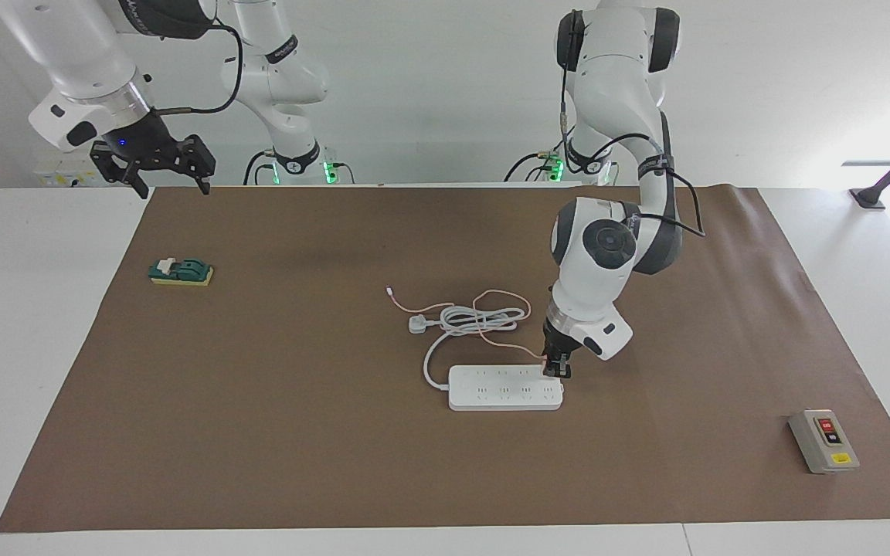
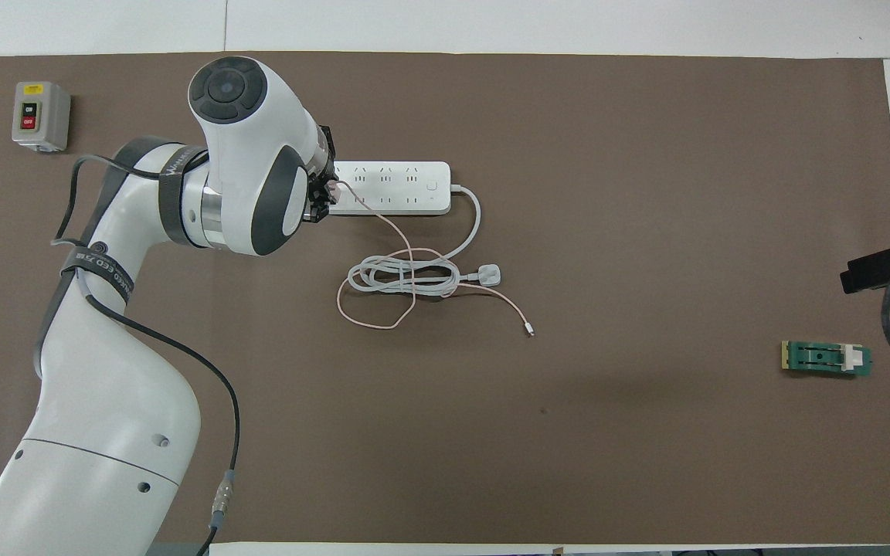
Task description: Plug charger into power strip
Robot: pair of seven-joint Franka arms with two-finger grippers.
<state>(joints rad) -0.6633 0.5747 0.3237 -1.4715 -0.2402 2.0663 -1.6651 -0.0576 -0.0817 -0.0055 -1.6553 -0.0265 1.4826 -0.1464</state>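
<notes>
My fingers (image 1: 557, 371) pinch the small pink charger (image 2: 331, 188) at the power strip (image 1: 504, 388), which lies flat, white and long; its pink cable (image 2: 383, 309) loops nearer me.
</notes>
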